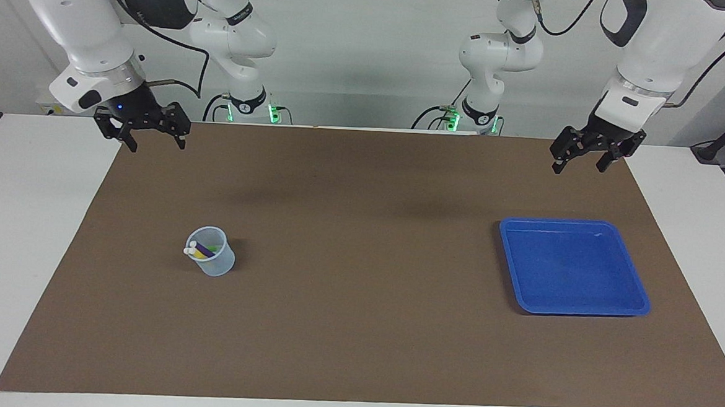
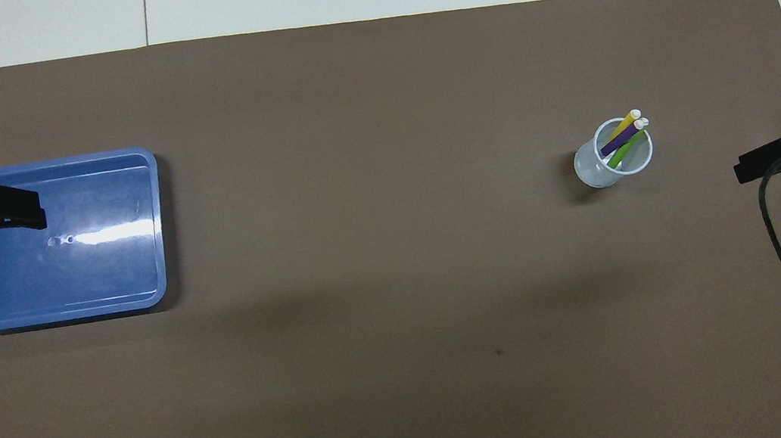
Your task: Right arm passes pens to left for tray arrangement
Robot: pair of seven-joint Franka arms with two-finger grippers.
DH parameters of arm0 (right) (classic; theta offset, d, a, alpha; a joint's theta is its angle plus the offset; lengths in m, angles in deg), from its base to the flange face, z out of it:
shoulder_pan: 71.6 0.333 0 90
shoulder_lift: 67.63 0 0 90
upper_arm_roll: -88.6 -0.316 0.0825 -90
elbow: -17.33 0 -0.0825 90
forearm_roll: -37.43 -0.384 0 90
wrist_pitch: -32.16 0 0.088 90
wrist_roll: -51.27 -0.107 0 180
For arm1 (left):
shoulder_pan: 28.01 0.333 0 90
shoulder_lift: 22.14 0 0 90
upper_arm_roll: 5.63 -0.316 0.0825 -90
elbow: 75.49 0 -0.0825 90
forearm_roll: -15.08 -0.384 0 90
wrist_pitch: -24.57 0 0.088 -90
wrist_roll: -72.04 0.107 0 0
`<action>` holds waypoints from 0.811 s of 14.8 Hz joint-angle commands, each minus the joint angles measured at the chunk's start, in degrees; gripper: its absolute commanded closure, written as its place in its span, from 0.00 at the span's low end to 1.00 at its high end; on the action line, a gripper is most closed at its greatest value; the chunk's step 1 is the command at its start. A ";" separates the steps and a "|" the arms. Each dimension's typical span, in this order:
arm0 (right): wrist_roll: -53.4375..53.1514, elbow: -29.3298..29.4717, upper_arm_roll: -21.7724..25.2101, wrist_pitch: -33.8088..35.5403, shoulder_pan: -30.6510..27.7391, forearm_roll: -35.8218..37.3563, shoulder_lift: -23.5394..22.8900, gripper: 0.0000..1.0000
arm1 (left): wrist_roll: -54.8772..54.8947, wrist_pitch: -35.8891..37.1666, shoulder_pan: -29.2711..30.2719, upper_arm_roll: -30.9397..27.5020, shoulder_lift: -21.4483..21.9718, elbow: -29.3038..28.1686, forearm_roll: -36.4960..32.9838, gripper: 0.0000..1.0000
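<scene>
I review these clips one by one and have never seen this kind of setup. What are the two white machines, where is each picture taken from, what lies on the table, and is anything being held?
The white machines are two robot arms, each ending in a black two-finger tool. One picture faces them from across the table; the other looks steeply down from above their own end. On the brown mat stand a blue tray, holding nothing, toward the left arm's end, and a small translucent cup toward the right arm's end. In the cup lean three pens: yellow, purple and green. The left tool and the right tool both hang open in the air high above the mat. Nothing is held.
</scene>
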 commanded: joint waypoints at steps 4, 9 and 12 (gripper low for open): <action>6.40 -0.99 -0.18 -0.35 -3.05 0.04 1.98 0.00 | 0.43 -1.30 0.13 -0.07 1.01 -1.67 0.86 0.00; 7.57 -2.22 -0.61 -2.63 -2.00 0.30 2.51 0.00 | 0.34 -1.30 -0.05 -0.15 1.19 -2.29 0.86 0.00; 7.13 -4.58 -0.70 -2.81 -1.91 0.56 2.60 0.00 | 0.34 -1.22 -0.22 -0.07 1.89 -3.25 0.86 0.00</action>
